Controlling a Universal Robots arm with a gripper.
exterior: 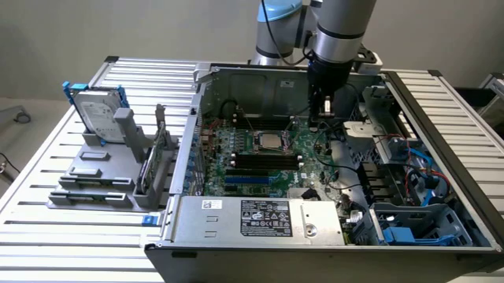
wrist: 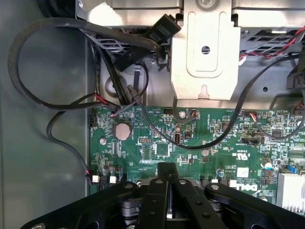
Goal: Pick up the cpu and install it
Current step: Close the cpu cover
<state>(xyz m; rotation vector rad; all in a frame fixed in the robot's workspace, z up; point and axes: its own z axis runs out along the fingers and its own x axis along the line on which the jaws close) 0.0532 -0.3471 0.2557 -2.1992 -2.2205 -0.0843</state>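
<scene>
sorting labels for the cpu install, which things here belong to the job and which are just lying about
Job: cpu, apparently socketed on the motherboard; gripper, shut, over the board.
Lying about: hard drive, grey holder, power supply.

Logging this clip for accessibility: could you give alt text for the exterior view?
The end effector, shut, reaches into an open PC case over the motherboard, beside the cpu. A hard drive stands on a rack at the exterior view's left.
</scene>
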